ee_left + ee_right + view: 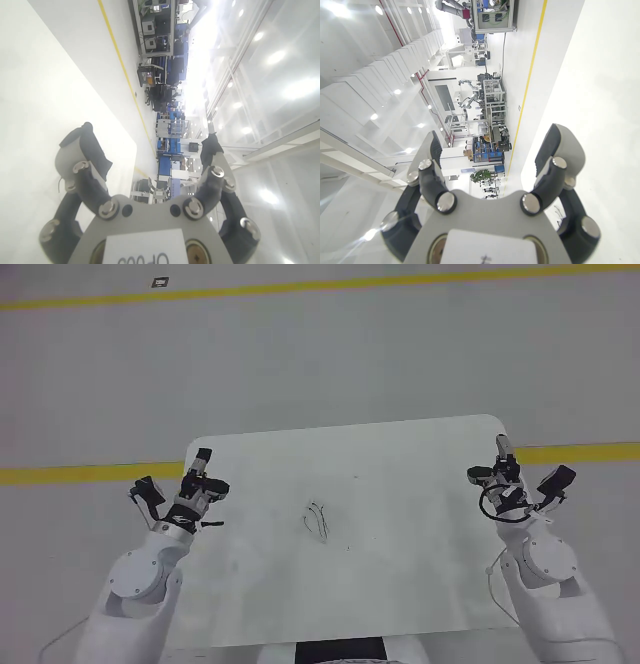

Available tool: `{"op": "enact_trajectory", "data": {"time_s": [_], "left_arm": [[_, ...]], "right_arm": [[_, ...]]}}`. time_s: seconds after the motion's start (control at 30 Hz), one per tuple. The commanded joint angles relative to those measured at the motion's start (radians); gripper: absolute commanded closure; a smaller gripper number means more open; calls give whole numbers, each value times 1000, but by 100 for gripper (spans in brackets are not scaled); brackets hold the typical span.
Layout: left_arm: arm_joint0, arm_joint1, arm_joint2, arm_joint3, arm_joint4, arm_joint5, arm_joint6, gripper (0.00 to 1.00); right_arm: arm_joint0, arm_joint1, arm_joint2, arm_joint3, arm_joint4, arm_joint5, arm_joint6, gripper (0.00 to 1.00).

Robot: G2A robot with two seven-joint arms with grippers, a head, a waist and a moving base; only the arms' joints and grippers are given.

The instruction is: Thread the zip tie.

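Note:
Thin dark zip ties (317, 521) lie loose in a small tangle near the middle of the white table (420, 464). My left gripper (203, 458) hovers over the table's left edge, well apart from them. In the left wrist view the left gripper (150, 142) is open, its dark-padded fingers (86, 147) wide apart with nothing between them. My right gripper (502, 449) sits at the table's right edge, farther from the ties. The right wrist view shows the right gripper (492, 147) open and empty, and faint thin strands (557, 210) on the table behind one finger.
The table has rounded far corners (490, 422) and drops off to a pale floor with yellow lines (300, 286). The surface around the ties is bare. Racks and workstations (160, 27) stand far off in the room.

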Motion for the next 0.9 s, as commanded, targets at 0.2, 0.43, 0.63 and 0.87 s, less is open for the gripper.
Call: {"op": "enact_trajectory", "data": {"time_s": [0.2,0.43,0.63,0.87], "left_arm": [[-7,31,58,-78,309,212,-292,0],[-7,31,58,-78,309,212,-292,0],[-47,39,130,-128,414,229,-406,0],[-94,51,219,-137,574,279,-537,0]], "right_arm": [[0,0,0,0,0,0,0,0],[0,0,0,0,0,0,0,0],[0,0,0,0,0,0,0,0],[0,0,0,0,0,0,0,0]]}}
